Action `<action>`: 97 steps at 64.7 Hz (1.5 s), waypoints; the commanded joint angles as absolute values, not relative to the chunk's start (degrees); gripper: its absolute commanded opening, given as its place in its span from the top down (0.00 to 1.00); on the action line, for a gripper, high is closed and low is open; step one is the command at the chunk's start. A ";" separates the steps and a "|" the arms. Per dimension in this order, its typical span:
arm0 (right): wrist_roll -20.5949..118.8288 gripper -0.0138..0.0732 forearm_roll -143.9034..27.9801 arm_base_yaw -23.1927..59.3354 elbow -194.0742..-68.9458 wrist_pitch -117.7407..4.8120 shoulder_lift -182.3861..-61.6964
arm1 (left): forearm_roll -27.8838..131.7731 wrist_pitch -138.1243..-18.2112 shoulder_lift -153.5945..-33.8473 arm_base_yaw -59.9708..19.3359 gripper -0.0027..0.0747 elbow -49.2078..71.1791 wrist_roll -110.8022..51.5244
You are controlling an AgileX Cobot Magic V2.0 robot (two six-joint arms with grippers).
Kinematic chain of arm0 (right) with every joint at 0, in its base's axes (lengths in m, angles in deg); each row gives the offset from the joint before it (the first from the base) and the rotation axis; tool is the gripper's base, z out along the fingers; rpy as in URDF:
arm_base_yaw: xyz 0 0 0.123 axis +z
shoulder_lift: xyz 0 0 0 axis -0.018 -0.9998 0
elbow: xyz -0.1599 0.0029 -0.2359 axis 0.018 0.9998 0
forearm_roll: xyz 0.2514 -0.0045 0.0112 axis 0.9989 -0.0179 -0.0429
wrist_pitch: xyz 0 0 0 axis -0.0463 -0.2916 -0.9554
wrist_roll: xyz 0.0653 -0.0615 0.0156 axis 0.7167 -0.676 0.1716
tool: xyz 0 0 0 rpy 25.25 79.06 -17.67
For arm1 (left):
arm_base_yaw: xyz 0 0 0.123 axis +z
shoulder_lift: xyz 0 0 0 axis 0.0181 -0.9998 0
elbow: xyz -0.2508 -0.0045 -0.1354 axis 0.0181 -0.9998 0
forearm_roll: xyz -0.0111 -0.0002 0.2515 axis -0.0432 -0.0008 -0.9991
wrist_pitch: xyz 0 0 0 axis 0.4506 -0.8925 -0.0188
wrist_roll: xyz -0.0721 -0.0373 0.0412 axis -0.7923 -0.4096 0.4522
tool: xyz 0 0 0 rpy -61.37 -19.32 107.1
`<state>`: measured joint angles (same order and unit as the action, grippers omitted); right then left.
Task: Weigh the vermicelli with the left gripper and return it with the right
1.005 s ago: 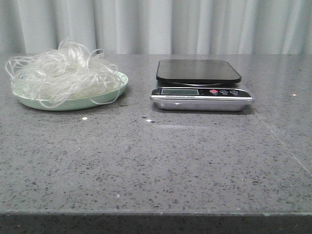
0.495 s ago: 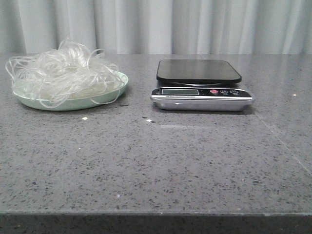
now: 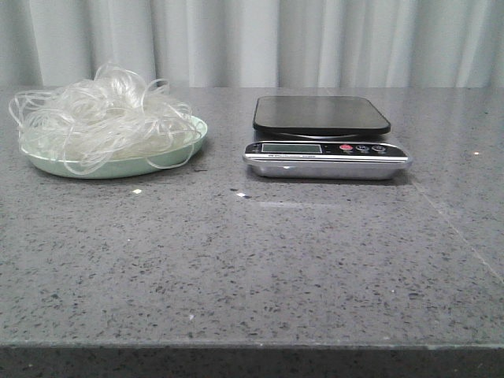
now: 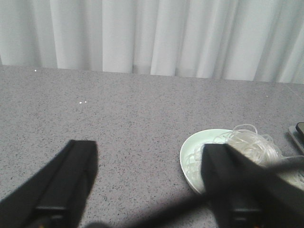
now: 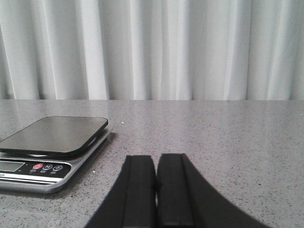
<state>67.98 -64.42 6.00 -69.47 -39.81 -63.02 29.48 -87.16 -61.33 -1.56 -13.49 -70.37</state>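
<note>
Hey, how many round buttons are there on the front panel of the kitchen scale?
3, in a row right of the display on the scale: a red button, then two dark buttons. Any side buttons would be hidden.

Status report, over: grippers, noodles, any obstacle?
Left gripper open, right gripper shut, both empty. Vermicelli on plate. Scale bare.

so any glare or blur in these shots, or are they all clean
Front view: small bright glints on the table in front of the scale, otherwise sharp. Left wrist view: the open left tool is soft and out of focus, and the vermicelli looks hazy. Right wrist view: the shut right tool is fairly crisp.
</note>
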 commanded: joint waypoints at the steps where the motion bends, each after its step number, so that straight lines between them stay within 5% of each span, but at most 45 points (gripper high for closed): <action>1: 67.97 0.65 -64.34 5.63 -69.97 -34.95 -62.13 | 30.13 -81.35 -62.15 -1.87 0.21 -11.42 -70.91; 33: 67.97 0.65 -64.34 5.63 -69.97 -34.95 -62.13 | 30.03 -84.39 -67.51 -6.59 0.22 -5.83 -65.43; 47: 67.97 0.65 -64.34 5.63 -69.97 -34.95 -62.13 | 28.83 -92.80 -81.41 -13.76 0.21 6.16 -63.16; 62: 67.97 0.65 -64.34 5.63 -69.97 -34.95 -62.13 | 28.93 -107.18 -99.90 -17.03 0.07 22.00 -63.16; 97: 67.97 0.65 -64.34 5.63 -69.97 -34.95 -62.13 | 28.92 -118.81 -123.77 -25.48 0.07 38.85 -63.79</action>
